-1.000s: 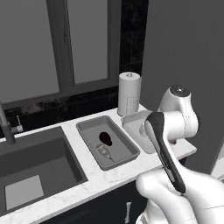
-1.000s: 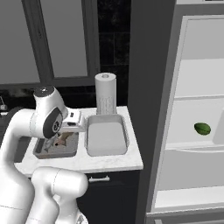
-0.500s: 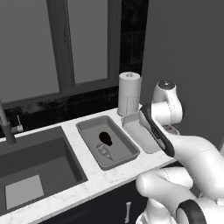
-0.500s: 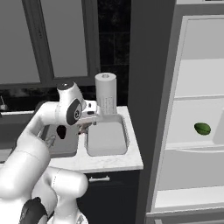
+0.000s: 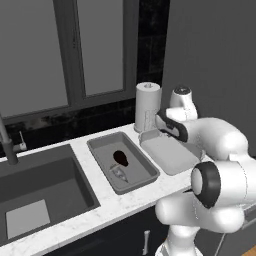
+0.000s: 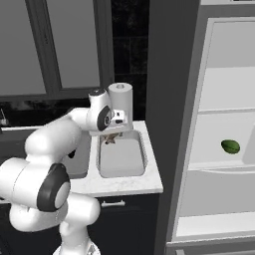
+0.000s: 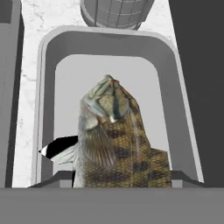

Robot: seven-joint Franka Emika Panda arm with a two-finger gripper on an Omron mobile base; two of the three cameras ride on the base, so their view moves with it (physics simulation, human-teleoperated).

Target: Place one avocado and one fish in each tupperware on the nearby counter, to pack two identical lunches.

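Olive-brown fish [image 7: 116, 144] sits between the finger tips of the pincer [image 7: 118, 177], nose pointing away from the hand, held above the paler tupperware [image 7: 113, 50]; pincer jaws stand partly closed with the fish body filling the gap. Paler tupperware [image 5: 170, 152] lies on the white marbled bench [image 5: 125, 202] at its right end, just beside the mid-grey tupperware [image 5: 142, 167]. Mid-grey tupperware carries the blackish-maroon avocado [image 5: 120, 158] and the pale silvery fish [image 5: 119, 173], close together, contact not resolvable. A paper towel roll [image 5: 148, 106] stands upright just behind the paler tupperware, close to the wrist in the right base view [image 6: 121, 102]; from the hand view its base [image 7: 116, 11] sits just beyond the tray's far rim. Sink basin [image 5: 40, 192] takes up the left of the bench, with a faucet [image 5: 6, 142] at its back. Right base view adds what the left base view lacks: an open fridge [image 6: 219, 124] to the right of the bench, with the green avocado [image 6: 230, 146] lying on a shelf, well apart from both trays. Pincer [image 6: 110, 138] there hangs over the near-back end of the paler tupperware [image 6: 121, 158]. Tray floor under the fish is bare; the bench ends just right of the tray at a dark tall panel.
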